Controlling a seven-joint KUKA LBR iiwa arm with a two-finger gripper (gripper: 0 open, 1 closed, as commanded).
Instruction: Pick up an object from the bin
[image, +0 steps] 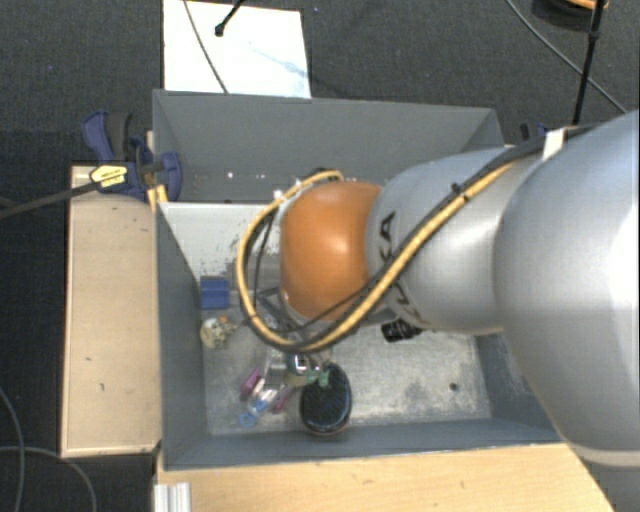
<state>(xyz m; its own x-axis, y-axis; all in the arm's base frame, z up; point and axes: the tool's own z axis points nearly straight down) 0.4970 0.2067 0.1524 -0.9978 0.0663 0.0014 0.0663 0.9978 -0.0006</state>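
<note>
Tool (297, 366) is low at the front left of the bin (400, 440), just beside a black round object (326, 404) and a purple-and-blue item (257, 392). Whether the tool is apart or together cannot be told. A blue block (213, 293) lies near the left wall.

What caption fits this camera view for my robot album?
Gripper in the grey bin, close to a purple thing and a black disc.

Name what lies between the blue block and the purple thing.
Camera view: a small pale lump sits between blue block and purple thing.
</note>
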